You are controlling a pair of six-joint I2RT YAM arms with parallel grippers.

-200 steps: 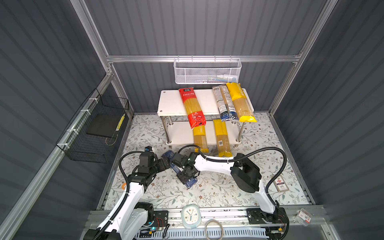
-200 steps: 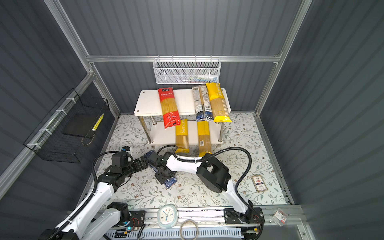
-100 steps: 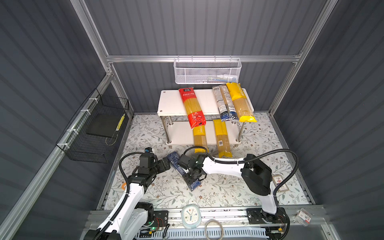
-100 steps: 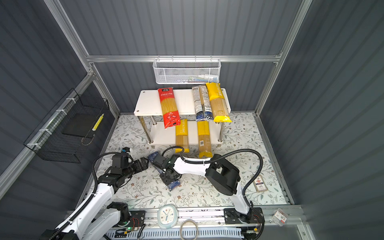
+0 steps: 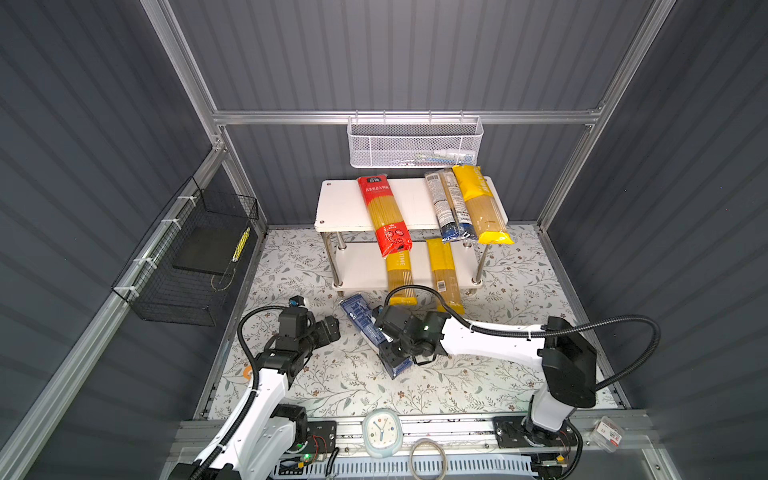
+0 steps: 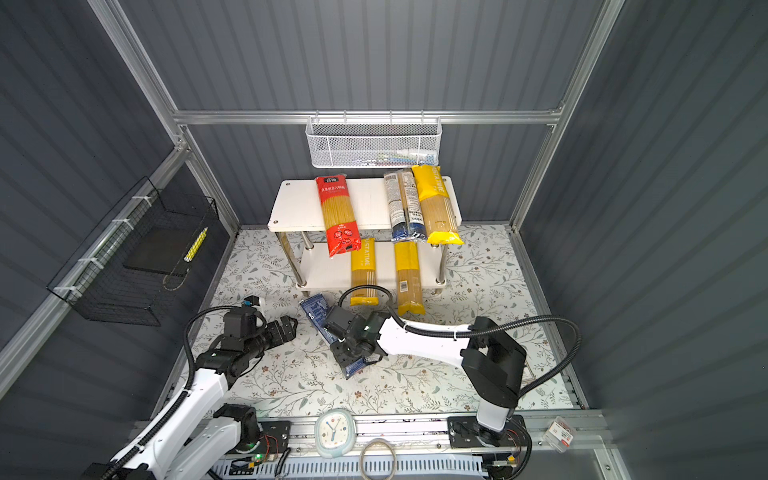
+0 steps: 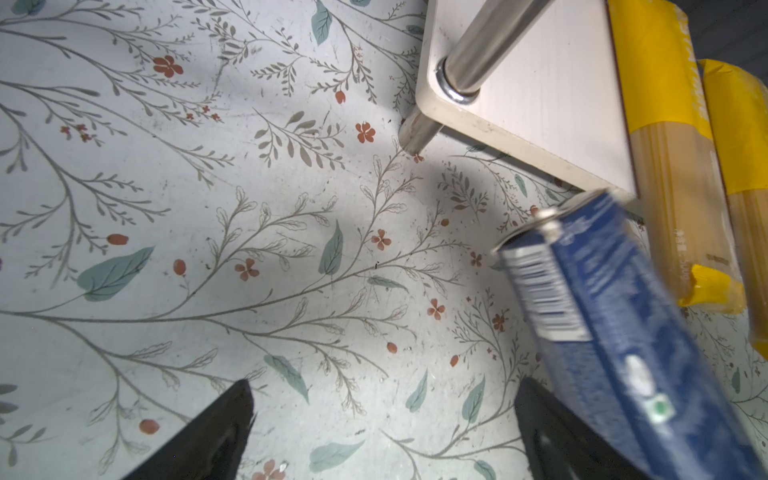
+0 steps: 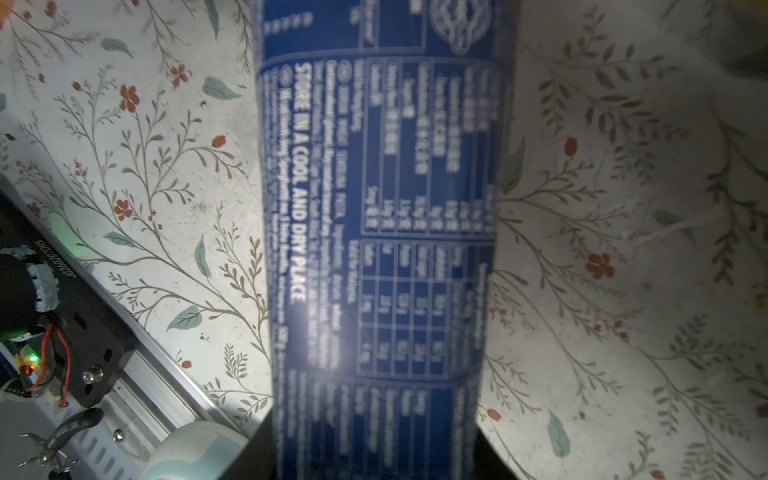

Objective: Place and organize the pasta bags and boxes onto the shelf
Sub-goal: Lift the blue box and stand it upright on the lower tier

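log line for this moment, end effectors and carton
left end effector: open, empty | right end effector: shut on dark-blue carton | carton: diagonal, in front of shelf, not on it

The walls [image 5: 415,54] round my cell are dark grey ribbed panels, held in a silver aluminium frame [image 5: 399,117]. The floor's covered by a pale mat [image 5: 353,386] printed with grey-green leafy twigs and little red flowers, and it looks kinda scuffed up close. At 12 o'clock a white mesh basket [image 5: 415,145] hangs off the back rail. Over at 9 o'clock a black wire basket [image 5: 183,266] is strapped to the side rail with white zip ties. Down at 6 o'clock a small pale-blue clock [image 5: 381,432] sits on the front rail. Light's soft and cool.
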